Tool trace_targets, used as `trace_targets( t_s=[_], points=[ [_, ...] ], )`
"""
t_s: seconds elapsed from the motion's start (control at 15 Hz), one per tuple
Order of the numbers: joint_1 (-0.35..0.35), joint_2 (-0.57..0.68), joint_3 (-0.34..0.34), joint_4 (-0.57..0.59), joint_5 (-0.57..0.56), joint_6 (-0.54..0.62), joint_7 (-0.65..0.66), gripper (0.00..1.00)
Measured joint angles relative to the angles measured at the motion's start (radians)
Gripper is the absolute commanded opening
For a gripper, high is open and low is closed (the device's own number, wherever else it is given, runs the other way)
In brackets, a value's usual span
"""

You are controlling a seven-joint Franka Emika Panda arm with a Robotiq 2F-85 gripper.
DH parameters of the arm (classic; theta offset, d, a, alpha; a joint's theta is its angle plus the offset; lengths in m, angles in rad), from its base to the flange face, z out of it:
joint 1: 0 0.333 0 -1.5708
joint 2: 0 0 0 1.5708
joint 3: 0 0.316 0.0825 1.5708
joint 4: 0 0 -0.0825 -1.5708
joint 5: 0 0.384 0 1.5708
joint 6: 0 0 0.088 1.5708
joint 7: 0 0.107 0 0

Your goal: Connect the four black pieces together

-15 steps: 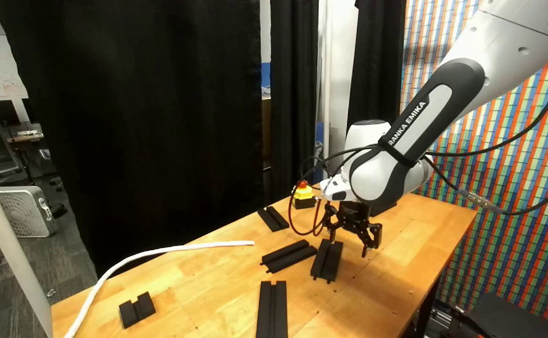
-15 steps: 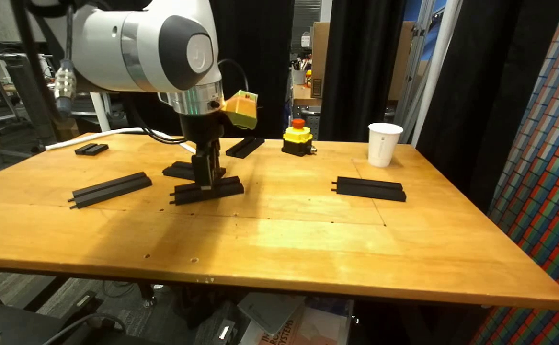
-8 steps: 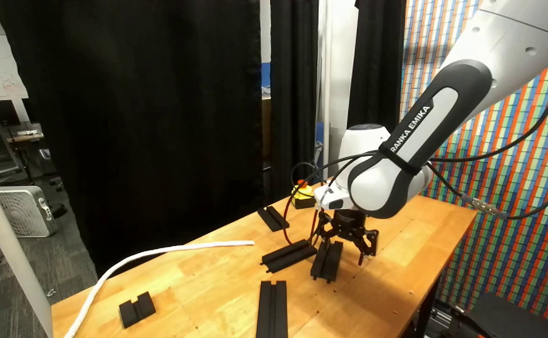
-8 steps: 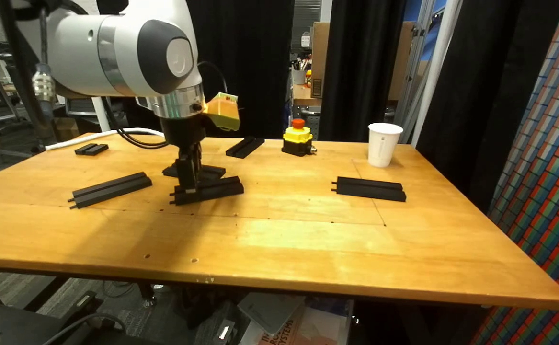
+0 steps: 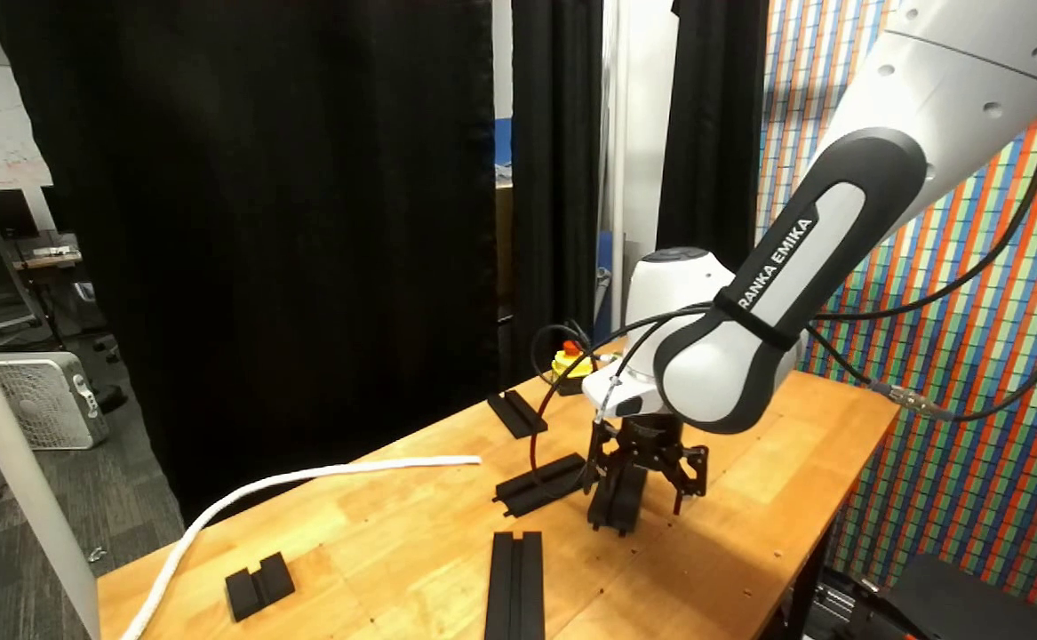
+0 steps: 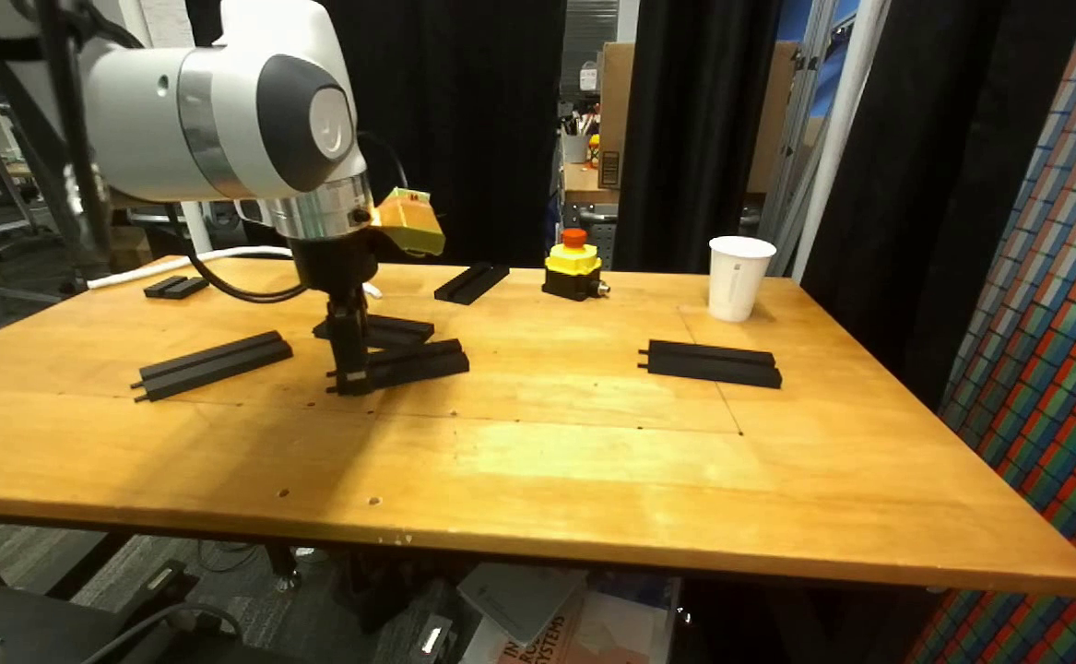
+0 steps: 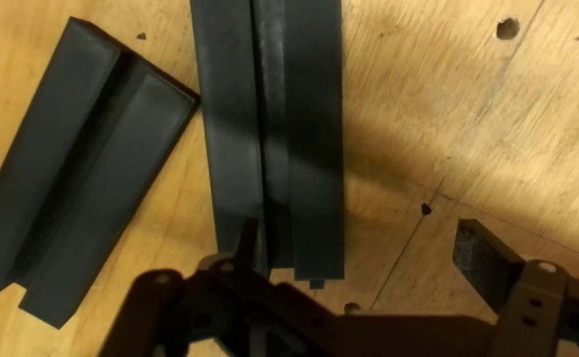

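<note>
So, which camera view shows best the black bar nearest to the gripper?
The wrist view: from close above it shows the bar, its groove and an end peg, though one end is cut off and the gripper overlaps the other. Both exterior views show it smaller, at a slant, partly hidden by the gripper.

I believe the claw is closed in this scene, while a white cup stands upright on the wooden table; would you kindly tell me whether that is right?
Not quite: the claw is open, not closed; the wrist view shows its fingers standing wide apart. The rest holds: a white cup stands upright on the wooden table.
</note>
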State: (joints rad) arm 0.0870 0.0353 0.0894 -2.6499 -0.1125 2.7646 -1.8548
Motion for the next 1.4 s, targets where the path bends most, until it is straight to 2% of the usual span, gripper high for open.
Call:
trace_targets(
  t_s=[0.33, 1.4],
  points=[
    [0.000, 0.052, 0.000, 0.031, -0.080, 0.015, 0.002, 1.00],
    [-0.024, 0.162, -0.003, 0.146, -0.111, 0.014, 0.002, 1.00]
  ],
)
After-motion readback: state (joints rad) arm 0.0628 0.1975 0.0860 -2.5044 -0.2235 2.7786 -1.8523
